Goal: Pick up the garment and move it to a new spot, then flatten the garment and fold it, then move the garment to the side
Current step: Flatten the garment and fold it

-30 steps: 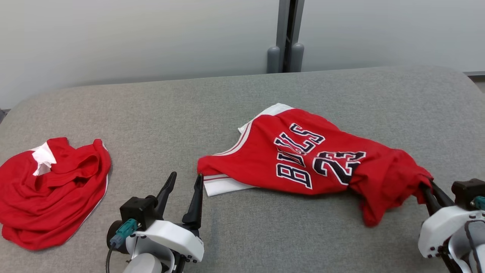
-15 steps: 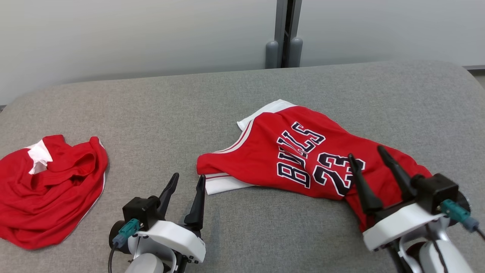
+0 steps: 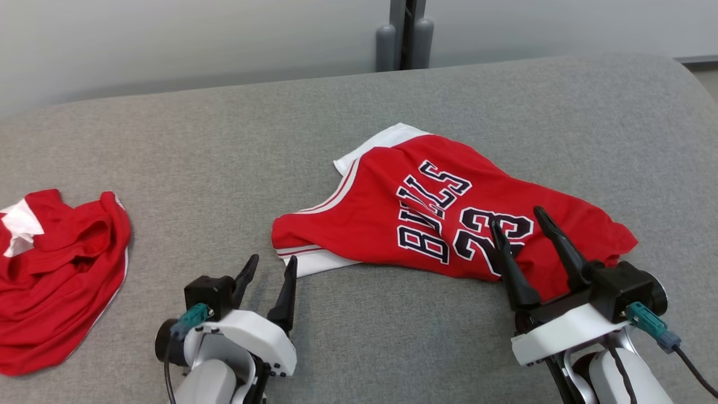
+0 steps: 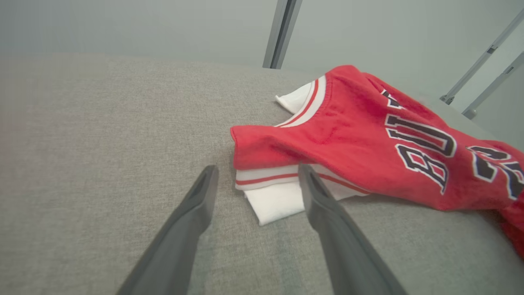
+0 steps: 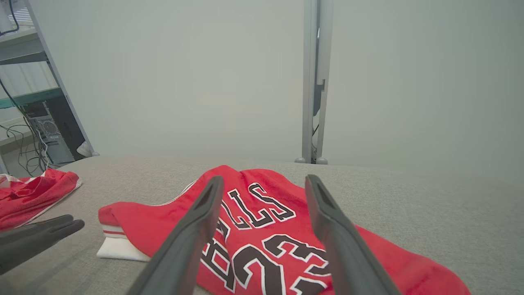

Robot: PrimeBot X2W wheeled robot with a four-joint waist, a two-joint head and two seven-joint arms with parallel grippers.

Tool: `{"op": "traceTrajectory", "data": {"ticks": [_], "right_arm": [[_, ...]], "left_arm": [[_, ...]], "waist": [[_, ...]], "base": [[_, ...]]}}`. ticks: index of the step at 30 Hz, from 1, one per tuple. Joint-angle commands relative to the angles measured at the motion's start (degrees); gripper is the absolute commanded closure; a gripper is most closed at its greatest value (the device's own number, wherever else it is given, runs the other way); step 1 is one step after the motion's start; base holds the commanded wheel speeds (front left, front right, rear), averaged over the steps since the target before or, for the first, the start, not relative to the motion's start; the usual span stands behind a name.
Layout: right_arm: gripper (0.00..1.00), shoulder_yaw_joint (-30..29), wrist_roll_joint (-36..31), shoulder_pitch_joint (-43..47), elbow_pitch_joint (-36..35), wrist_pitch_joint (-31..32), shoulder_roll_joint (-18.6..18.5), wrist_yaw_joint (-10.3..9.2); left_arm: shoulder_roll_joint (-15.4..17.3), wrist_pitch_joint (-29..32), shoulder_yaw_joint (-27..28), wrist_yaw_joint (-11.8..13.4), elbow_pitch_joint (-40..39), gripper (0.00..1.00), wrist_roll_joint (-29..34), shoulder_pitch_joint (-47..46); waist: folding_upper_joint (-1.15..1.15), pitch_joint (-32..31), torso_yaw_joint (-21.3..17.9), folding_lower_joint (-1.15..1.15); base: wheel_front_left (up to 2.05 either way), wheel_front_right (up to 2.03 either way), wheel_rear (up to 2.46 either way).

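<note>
The garment (image 3: 392, 219) is a red jersey with white trim and dark lettering, lying loosely folded on the grey table (image 3: 196, 168). My left gripper (image 3: 273, 261) is open just short of the jersey's near left corner, where white layers stick out (image 4: 274, 200). In the left wrist view that corner lies between the left gripper (image 4: 258, 167) fingers' tips, untouched. My right gripper (image 3: 517, 217) is open and raised over the jersey's near right part, holding nothing. The right wrist view looks past the right gripper (image 5: 264, 178) onto the lettering of the garment (image 5: 262, 213).
A second red garment (image 3: 56, 280) lies crumpled at the table's left edge and appears in the right wrist view as the red heap (image 5: 28, 192). A grey post (image 3: 404, 33) stands behind the table against a pale wall. Shelving with cables (image 5: 32, 123) stands off to the left.
My right gripper let go of the jersey's bunched right end, opened, and rose leftward over it; that end now lies flat. The head camera shifted. The left gripper moved down a little.
</note>
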Motion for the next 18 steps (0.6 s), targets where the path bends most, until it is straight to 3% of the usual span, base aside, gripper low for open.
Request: {"op": "traceTrajectory", "data": {"ticks": [1, 7, 15, 16, 17, 18], "right_arm": [[0.0, -0.26, -0.33, -0.84, 0.13, -0.72, 0.01, -0.04], [0.0, -1.74, -2.03, -1.83, 0.76, -1.33, 0.6, -0.03], [0.0, -2.19, -2.64, -2.73, 1.1, -2.01, 1.08, -0.04], [0.0, -2.24, -2.69, -2.72, 1.16, -2.15, 1.11, -0.03], [0.0, -2.29, -2.74, -2.65, 1.27, -2.24, 1.09, -0.03], [0.0, -2.36, -2.79, -2.59, 1.41, -2.37, 1.1, -0.04]], "left_arm": [[0.75, 0.66, 0.06, 0.59, 1.62, 0.0, 0.39, -1.99], [1.27, 3.55, -0.61, -0.13, 8.44, 0.0, 0.55, -6.45], [0.5, 4.51, -1.27, -4.29, 13.82, 0.0, -1.82, -10.36], [0.4, 4.68, -1.48, -4.91, 14.29, 0.59, -2.15, -10.61], [0.26, 5.06, -1.72, -5.76, 14.66, 1.0, -2.59, -10.78], [0.16, 5.2, -1.91, -6.43, 14.94, 1.0, -3.02, -10.98]], "waist": [[0.0, 1.06, -0.94, 0.0], [0.0, 2.88, -2.77, 0.0], [0.0, 4.09, -4.05, 0.0], [0.0, 4.08, -4.08, 0.0], [0.0, 4.01, -4.08, 0.0], [0.0, 3.85, -4.03, 0.0]], "base": [[0.0, 0.0, 0.0], [0.0, 0.0, 0.0], [0.0, 0.0, 0.0], [0.0, 0.0, 0.0], [0.0, 0.0, 0.0], [0.0, 0.0, 0.0]]}}
